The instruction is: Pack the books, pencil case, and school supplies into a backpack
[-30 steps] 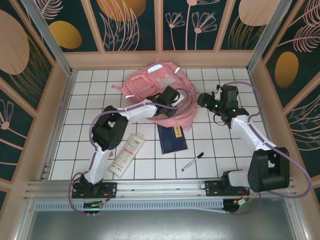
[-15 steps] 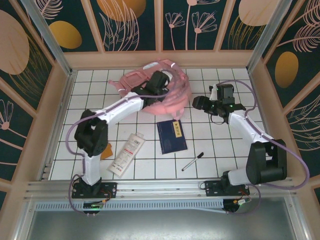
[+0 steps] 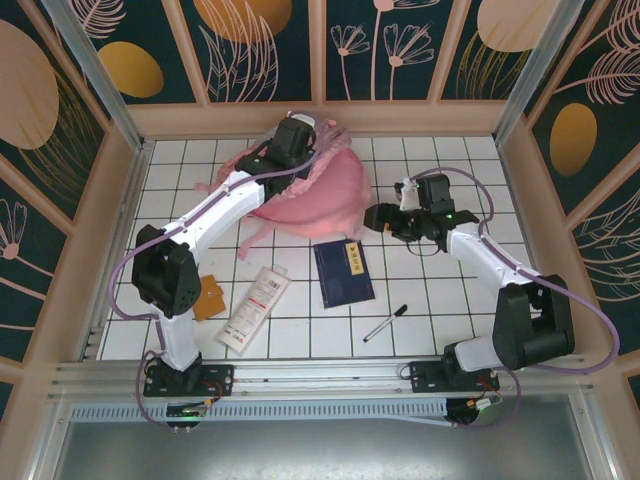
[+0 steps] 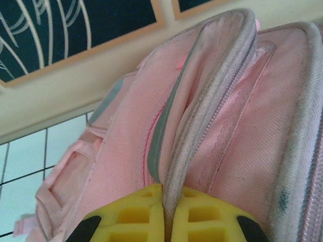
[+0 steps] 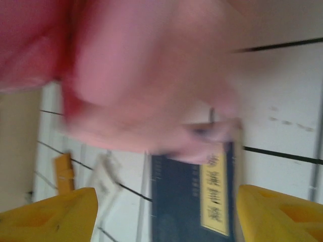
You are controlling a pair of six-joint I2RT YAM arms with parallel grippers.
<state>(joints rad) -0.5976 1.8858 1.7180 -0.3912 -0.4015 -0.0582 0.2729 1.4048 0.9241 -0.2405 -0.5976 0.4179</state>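
**Holding the bag by its top, open claw poised above the book**

Pinching a zipper seam at the top of the pink backpack (image 3: 315, 190) with the left claw (image 3: 293, 135), yellow fingers (image 4: 126, 219) pressed together on the fabric at the far side of the tiled table (image 3: 450, 300). Hovering with the right claw (image 3: 380, 217) just beside the backpack's right edge, jaws spread wide, nothing between them.

Next target, most likely: the navy book (image 3: 343, 272), flat on the tiles, toward the arm bases from that claw and near it. Long axis roughly near-to-far. Far edge at the backpack's hem, contact hard to judge. Clearly a job for the right arm, much the nearer.

Farther left, flat and tilted: white pencil case (image 3: 253, 308), with the orange square (image 3: 210, 297) just beside it, partly covered by the left arm (image 3: 215, 205). Near the front, one pen (image 3: 385, 323).

No telling the state of the backpack's mouth, open or zipped. Right wrist view badly blurred.
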